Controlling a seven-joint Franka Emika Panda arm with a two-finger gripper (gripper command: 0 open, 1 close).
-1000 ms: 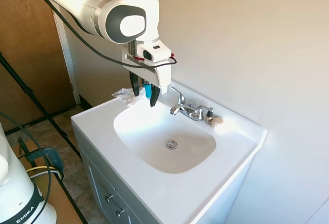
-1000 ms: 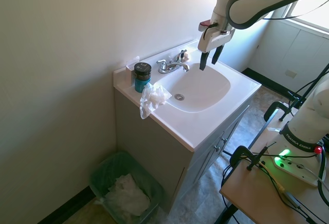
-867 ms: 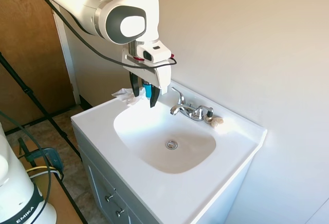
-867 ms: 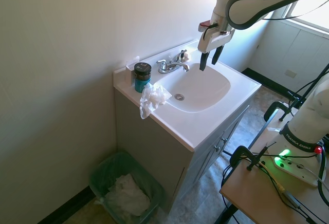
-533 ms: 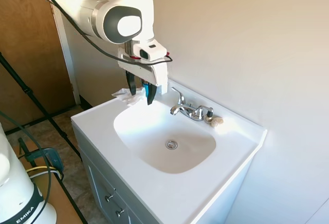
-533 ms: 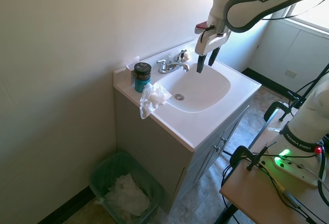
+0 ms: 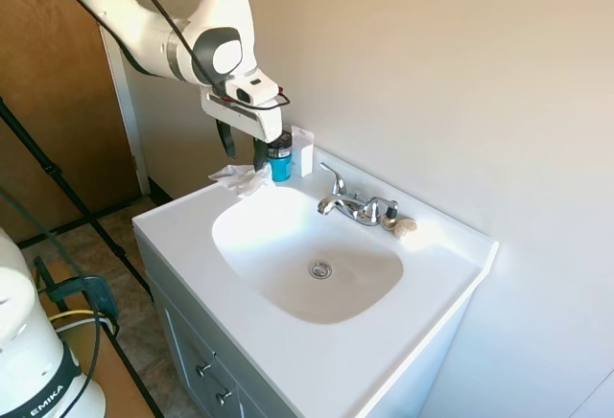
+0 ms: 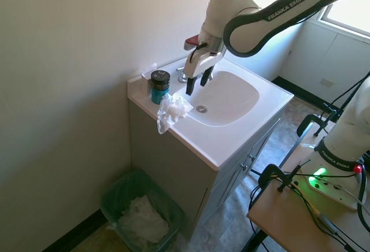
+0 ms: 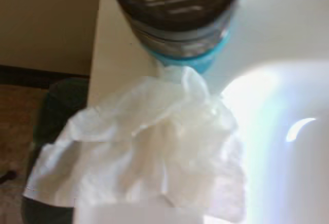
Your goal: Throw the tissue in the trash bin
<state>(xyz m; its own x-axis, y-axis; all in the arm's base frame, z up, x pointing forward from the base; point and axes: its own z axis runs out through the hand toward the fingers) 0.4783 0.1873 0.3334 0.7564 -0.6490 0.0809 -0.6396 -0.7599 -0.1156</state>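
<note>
The tissue (image 7: 236, 180) is a crumpled white wad on the corner of the white sink counter, and part of it hangs over the edge (image 8: 169, 112). My gripper (image 7: 242, 155) hovers just above it with its dark fingers open and nothing between them (image 8: 195, 86). The wrist view is about a third filled by the tissue (image 9: 149, 142). On the floor beside the cabinet, below the tissue, stands the trash bin (image 8: 137, 210), green-lined with white paper inside; a dark part of it also shows in the wrist view (image 9: 54, 113).
A teal jar with a dark lid (image 7: 279, 161) stands right behind the tissue, next to a small white card (image 7: 302, 151). The faucet (image 7: 351, 206) and a small shell-like object (image 7: 404, 226) sit behind the basin (image 7: 288, 245). The wall is close behind.
My gripper has moved from over the basin toward the counter corner and now hangs over the tissue, still open. The tissue has not moved.
</note>
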